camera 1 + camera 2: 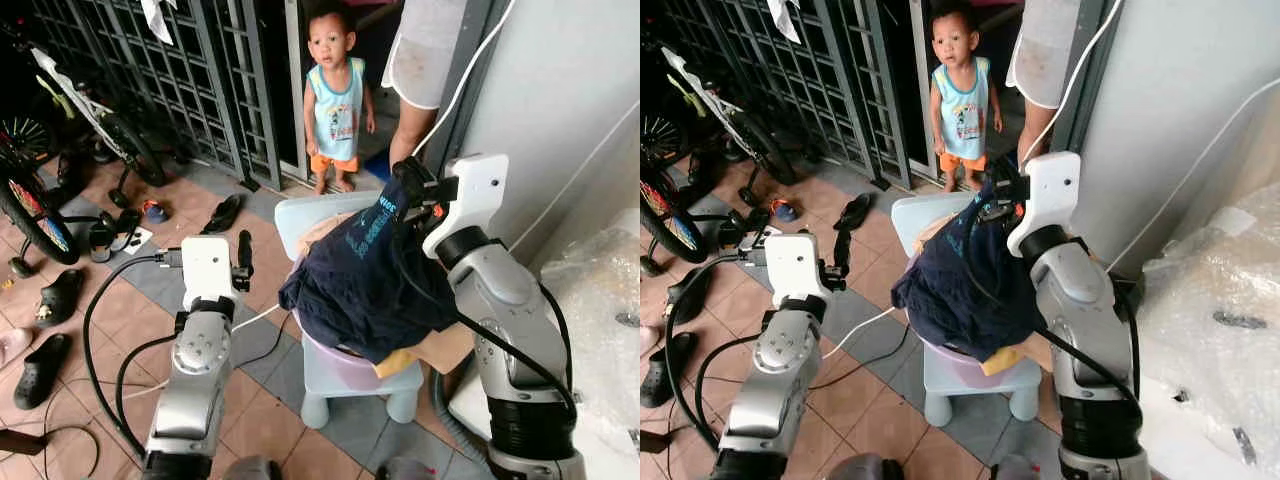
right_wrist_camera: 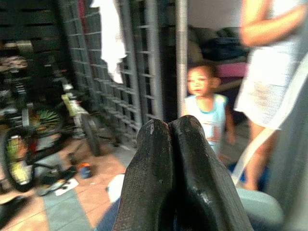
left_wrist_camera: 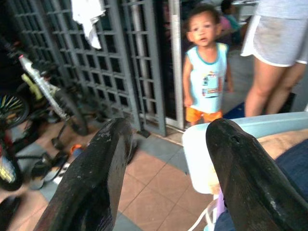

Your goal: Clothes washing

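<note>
Two claws: my right claw, pinched tight on the dark navy garment, hangs it over the purple basin on the pale blue chair; my left claw, spread and empty, waits just beside, leftward.

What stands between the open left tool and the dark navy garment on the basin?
Nothing visible. The left tool hangs open beside the dark navy garment, with only bare tiled floor in the gap.
</note>
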You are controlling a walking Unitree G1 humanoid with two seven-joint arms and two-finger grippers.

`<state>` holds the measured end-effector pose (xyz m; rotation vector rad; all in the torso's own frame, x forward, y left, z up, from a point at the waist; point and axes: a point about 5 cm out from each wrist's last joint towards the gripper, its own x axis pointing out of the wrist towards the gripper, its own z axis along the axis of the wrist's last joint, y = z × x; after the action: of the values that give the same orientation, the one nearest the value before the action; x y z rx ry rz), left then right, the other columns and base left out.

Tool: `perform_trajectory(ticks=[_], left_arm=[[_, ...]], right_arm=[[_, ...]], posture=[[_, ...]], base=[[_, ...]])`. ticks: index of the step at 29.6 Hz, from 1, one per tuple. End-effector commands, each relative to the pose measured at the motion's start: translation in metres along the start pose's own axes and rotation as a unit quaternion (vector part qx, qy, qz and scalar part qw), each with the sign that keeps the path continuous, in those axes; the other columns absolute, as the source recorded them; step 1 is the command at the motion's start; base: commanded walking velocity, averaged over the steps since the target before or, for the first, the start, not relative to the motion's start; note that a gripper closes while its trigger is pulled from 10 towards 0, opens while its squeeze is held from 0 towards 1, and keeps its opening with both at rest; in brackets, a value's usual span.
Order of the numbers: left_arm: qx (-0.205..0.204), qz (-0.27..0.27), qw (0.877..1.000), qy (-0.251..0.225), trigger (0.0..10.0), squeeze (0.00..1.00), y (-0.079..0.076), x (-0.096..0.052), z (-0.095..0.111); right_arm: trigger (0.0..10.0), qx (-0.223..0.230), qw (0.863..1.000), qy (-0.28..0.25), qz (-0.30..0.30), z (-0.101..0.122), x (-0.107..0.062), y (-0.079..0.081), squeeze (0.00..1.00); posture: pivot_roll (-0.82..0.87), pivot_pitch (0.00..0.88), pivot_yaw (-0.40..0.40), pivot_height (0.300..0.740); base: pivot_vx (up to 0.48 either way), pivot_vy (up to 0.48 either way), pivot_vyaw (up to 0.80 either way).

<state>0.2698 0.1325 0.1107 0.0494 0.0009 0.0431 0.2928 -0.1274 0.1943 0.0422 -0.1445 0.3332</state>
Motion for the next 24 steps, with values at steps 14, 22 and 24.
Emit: perform_trajectory(ticks=[14,22,24], left_arm=[[0.0,-0.01,1.0,-0.01,10.0,0.0,-0.005,0.005,0.003],[0.0,-0.013,1.0,-0.013,10.0,0.0,-0.007,0.006,0.003],[-0.002,-0.013,1.0,-0.012,10.0,0.0,-0.007,0.006,0.003]], right_arm=[[10.0,-0.052,0.997,-0.042,-0.03,0.024,0.002,-0.015,0.0],[10.0,-0.105,0.99,-0.07,-0.056,0.043,0.011,-0.035,0.0],[10.0,-0.116,0.988,-0.071,-0.07,0.046,0.012,-0.045,0.0]], posture=[[-0.09,0.0,0.085,0.74],[-0.1,0.0,0.085,0.74],[-0.1,0.0,0.084,0.74]], base=[[0.0,-0.408,-0.77],[0.0,-0.442,-0.77],[0.0,-0.442,-0.77]])
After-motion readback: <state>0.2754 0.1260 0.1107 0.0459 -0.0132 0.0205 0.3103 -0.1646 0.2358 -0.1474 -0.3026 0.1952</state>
